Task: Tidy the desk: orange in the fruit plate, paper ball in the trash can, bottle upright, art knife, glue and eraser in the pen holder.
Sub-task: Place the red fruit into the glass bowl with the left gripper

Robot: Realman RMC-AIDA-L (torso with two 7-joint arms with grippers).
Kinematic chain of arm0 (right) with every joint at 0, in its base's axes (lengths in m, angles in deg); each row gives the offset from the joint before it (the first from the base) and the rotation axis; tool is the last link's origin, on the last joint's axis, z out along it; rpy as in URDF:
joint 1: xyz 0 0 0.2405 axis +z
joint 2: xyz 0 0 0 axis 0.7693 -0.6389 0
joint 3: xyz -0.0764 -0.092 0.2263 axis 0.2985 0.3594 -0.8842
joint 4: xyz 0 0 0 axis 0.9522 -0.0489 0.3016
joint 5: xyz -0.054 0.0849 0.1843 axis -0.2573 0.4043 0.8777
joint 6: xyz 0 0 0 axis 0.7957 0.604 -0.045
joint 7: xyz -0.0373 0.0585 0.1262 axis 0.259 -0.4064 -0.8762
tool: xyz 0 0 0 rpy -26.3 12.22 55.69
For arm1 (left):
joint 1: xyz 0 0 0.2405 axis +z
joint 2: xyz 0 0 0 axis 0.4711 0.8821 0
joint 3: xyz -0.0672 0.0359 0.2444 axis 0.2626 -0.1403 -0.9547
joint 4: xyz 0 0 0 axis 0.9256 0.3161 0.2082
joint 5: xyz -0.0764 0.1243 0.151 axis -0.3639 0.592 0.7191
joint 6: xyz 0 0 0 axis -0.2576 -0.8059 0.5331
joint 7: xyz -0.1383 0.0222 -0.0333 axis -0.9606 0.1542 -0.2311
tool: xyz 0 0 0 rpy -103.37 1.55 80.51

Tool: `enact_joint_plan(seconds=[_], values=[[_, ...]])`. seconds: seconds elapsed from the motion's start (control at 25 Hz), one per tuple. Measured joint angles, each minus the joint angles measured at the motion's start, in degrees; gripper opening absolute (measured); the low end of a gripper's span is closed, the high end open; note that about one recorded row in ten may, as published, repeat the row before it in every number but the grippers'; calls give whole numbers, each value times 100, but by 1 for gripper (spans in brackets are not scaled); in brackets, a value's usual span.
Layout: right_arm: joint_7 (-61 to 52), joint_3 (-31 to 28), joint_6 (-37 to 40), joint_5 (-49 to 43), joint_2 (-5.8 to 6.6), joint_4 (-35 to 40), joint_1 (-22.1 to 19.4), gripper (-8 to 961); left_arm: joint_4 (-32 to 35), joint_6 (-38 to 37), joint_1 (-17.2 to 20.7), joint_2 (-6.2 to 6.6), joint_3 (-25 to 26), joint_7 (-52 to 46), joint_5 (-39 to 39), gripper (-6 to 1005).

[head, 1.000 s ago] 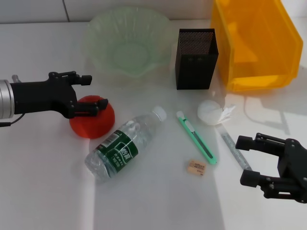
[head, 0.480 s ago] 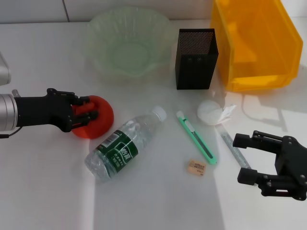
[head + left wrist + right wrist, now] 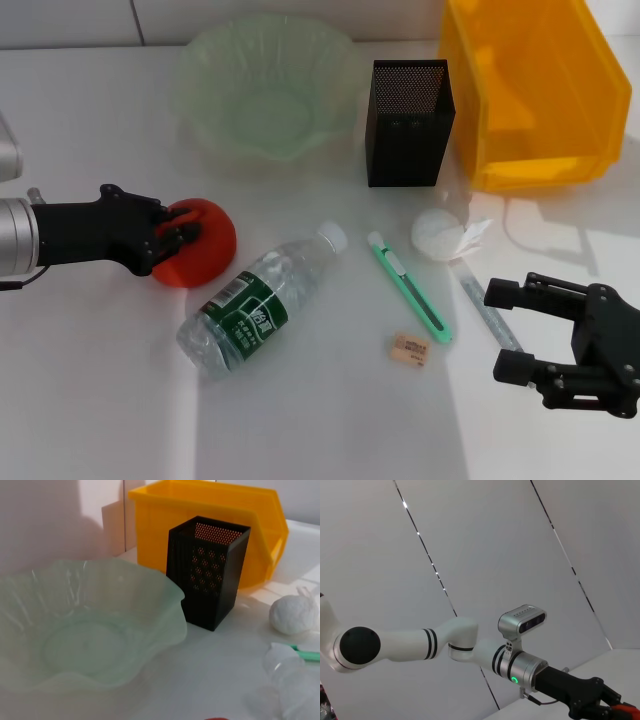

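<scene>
The white bench [image 3: 90,400] carries everything. The biggest thing on it is the yellow bin [image 3: 535,90], at the far right corner, with the pale green fruit plate [image 3: 268,85] well to its left at the far edge and the black mesh pen holder [image 3: 408,122] upright between the two, just beside the bin. A clear water bottle [image 3: 255,303] lies on its side near the middle of the bench, its white cap pointing toward the pen holder. The orange [image 3: 200,255] sits on the bench just left of the bottle, well short of the fruit plate, and the left tool [image 3: 178,240] is clenched on it from the left side, black fingers pressed against the fruit. The right tool [image 3: 520,330] hovers well above the bench at the near right with its fingers spread apart, gripping nothing. Right of the bottle lies the green art knife [image 3: 410,288], running from far to near, and beside it a slim glue stick [image 3: 486,308] reaches toward the right tool. The white paper ball [image 3: 440,235] rests between the pen holder and the glue stick. The small eraser [image 3: 410,349] lies near the knife's near end.
</scene>
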Motion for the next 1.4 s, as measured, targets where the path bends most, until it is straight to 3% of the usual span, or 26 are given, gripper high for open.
enact_joint_plan(seconds=[0.08,0.28,0.4,0.52,0.6,0.72,0.76,0.88,1.04,1.28,1.4], values=[[0,-1,-3,-1,-4,-4,0,806,-33,-7,-6,-2,0,51,-63,174],[0,-10,-10,-3,-5,-5,-19,806,-169,-18,-53,-4,0,206,-319,162],[0,-11,-13,-3,-6,-8,-32,806,-198,27,-67,-4,8,396,-1387,159],[7,-11,-14,-3,-11,-49,-33,806,-198,27,-67,-4,8,396,-1387,160],[39,-11,-15,-3,-11,-125,-16,806,-585,71,-207,-3,8,991,-2800,160],[143,-11,-14,-1,-10,-215,-4,806,-585,71,-207,-3,8,991,-2800,186],[189,-11,-15,8,-15,-265,12,806,-1099,590,-735,-19,1,1173,-3314,194],[218,-11,-15,14,-14,-347,49,806,-1228,911,-931,-31,1,1026,-3319,220],[245,1,-19,18,-15,-425,115,805,-1743,1921,-1458,-62,-6,751,-3344,254],[389,-12,-28,22,-12,-593,147,805,-1808,1906,-1462,-64,-6,788,-3639,306],[398,-26,-49,24,-7,-597,169,805,-1781,1570,-1367,-51,0,788,-3706,449]])
